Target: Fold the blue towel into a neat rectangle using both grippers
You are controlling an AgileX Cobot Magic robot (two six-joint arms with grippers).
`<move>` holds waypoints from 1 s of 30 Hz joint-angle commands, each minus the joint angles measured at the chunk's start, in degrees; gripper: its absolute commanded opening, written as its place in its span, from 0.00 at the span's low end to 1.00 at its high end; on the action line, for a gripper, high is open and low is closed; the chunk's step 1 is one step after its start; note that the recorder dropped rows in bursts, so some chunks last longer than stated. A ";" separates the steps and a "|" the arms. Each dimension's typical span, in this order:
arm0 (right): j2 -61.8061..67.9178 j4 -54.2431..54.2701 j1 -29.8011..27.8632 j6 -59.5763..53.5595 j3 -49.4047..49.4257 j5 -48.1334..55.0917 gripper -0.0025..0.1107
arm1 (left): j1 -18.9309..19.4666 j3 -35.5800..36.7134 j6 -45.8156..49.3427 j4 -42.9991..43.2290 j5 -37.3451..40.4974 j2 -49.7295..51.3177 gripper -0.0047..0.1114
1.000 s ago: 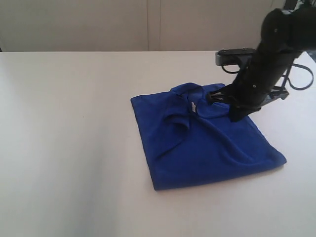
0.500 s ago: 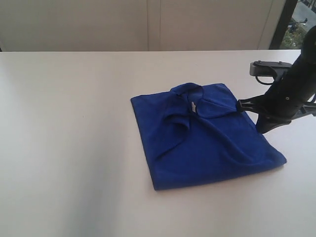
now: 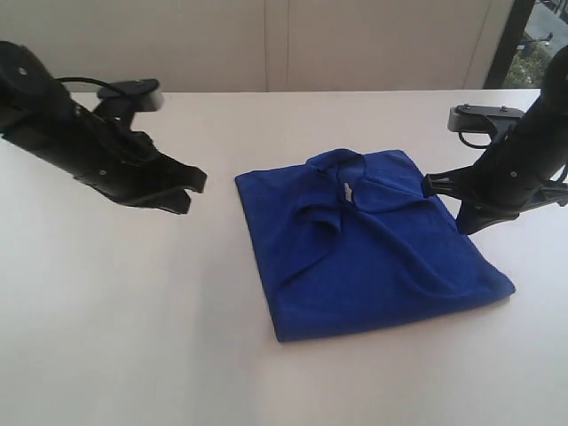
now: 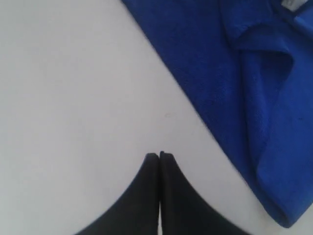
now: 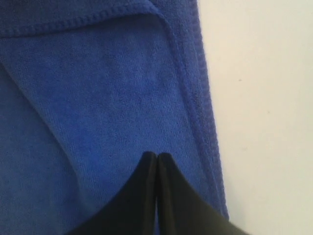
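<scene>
Both angled down, pinched: left claw (image 4: pixel 160 155), right claw (image 5: pixel 157 155) flank blue towel (image 3: pixel 373 257).

blue towel (image 3: pixel 364 257): folded, rumpled | left gripper (image 4: pixel 159 155), right gripper (image 5: pixel 156 155): closed, empty

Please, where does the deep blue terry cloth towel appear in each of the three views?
Exterior view: the deep blue terry cloth towel lies right of centre.
Left wrist view: ahead of the left gripper, to one side.
Right wrist view: below the right gripper.
Shared landmark: the white table along its edge.
</scene>
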 commanded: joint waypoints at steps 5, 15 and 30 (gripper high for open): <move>-0.44 0.25 -0.27 -0.85 0.29 -0.35 0.02 | -4.78 -9.59 0.33 -1.52 5.06 9.69 0.04; -0.44 0.25 -0.27 -0.84 0.29 -1.15 0.02 | -9.75 -10.70 12.28 -13.06 3.48 16.07 0.04; -0.44 0.25 -0.27 -0.84 0.29 -1.15 0.02 | -10.37 -10.70 19.88 -18.25 1.22 21.68 0.04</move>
